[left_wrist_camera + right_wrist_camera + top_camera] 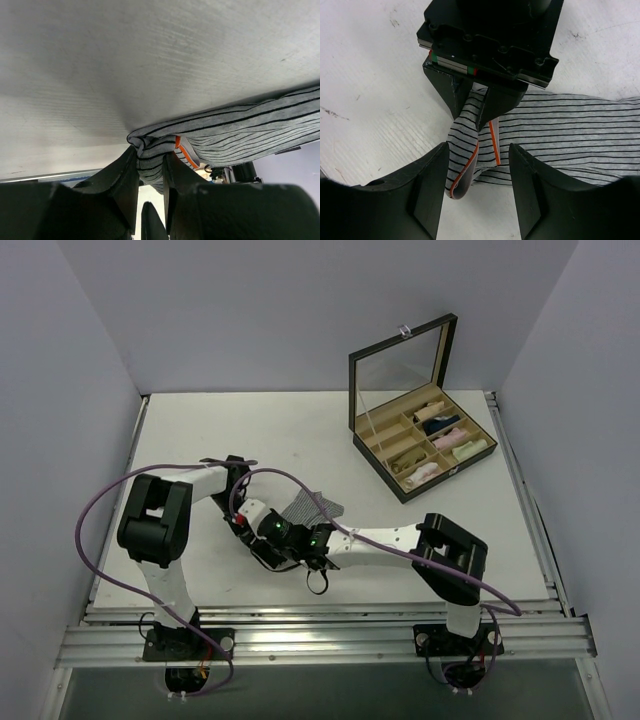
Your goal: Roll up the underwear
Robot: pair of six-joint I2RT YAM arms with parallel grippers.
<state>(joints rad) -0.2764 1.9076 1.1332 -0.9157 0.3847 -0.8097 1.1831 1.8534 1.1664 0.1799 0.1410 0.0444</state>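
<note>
- The right gripper (479, 155) stands with its jaws apart, straddling a bunched corner of the underwear (560, 135) without pinching it.
- The left gripper (470, 121) is clamped on that same corner, beside the orange-red band.
- The rest of the cloth spreads on the table (200, 430), near its middle, somewhat toward the near edge.
- An open compartment box (372, 445) sits near the far right corner.

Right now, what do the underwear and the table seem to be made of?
Underwear: soft cloth, likely knit, matte grey with thin dark stripes and an orange edge; it bunches and creases where the left gripper pinches it. Table: hard, flat white board, matte, perhaps painted or laminated; scuffs and dark specks mark its surface.
</note>
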